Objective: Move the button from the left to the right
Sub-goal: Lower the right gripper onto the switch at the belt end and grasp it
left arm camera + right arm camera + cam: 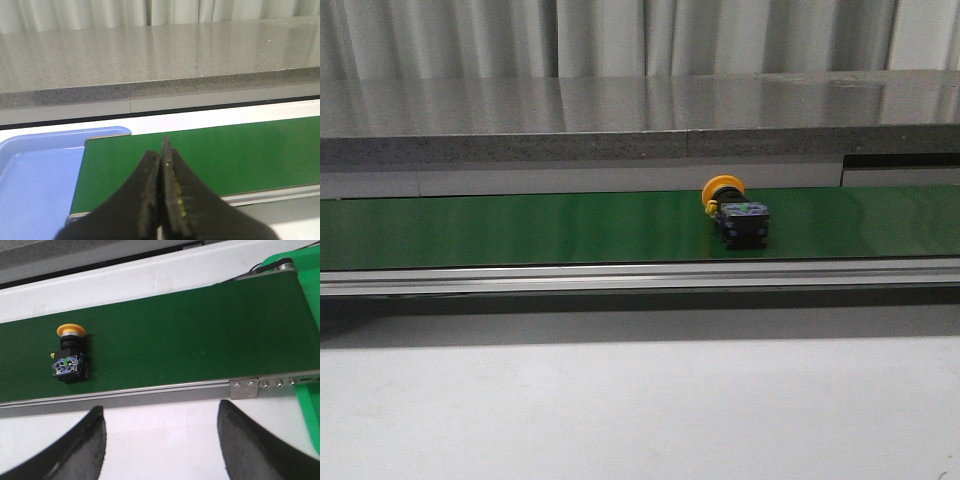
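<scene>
Front view shows the button [736,211] lying on its side on the green conveyor belt [520,228], right of the belt's middle, its yellow-orange cap toward the far edge of the desk and its black body toward the near edge; neither arm appears here. Left wrist view shows the left gripper [163,165] with its jaws pressed together on nothing, above the belt's left end just beside a blue tray [35,175]; the button is absent from this view. Right wrist view shows the right gripper [161,427] with jaws spread wide and empty, above the white desk near the belt's front rail [150,392], the button well off to one side. A good grasp probably needs the jaws centred over the black body. A greenish-white mark sits on the body, but no writing is legible.
</scene>
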You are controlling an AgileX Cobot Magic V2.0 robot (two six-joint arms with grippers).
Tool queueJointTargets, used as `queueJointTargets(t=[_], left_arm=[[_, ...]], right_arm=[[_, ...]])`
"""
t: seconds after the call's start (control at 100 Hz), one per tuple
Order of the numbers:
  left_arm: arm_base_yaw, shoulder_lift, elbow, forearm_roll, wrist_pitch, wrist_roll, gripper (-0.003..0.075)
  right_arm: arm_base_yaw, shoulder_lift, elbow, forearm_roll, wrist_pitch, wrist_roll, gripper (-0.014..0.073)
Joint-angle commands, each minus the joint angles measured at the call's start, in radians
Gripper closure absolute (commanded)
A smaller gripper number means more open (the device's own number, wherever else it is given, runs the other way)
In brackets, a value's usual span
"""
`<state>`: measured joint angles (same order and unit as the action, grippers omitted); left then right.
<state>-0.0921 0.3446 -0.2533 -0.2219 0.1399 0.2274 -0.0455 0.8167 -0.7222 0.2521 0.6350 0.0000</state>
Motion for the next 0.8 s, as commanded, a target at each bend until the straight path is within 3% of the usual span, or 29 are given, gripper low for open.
queueJointTargets(t=[0.0,0.45,0.79], left_arm=[[-0.010,0.009,-0.028,-0.012,-0.081,-0.004,0.0741],[-0.010,0.009,-0.028,-0.012,-0.081,-0.004,0.0741],[-0.010,0.009,-0.028,-0.012,-0.081,-0.004,0.0741]], right_arm=[[0.009,0.049,-0.045,0.048,-0.053,-0.036,0.0090],[0.181,0.455,-0.303,0.082,-0.004,-0.178,0.0090],[0.197,0.699,-0.451,0.008,0.043,-0.216,0.0090]])
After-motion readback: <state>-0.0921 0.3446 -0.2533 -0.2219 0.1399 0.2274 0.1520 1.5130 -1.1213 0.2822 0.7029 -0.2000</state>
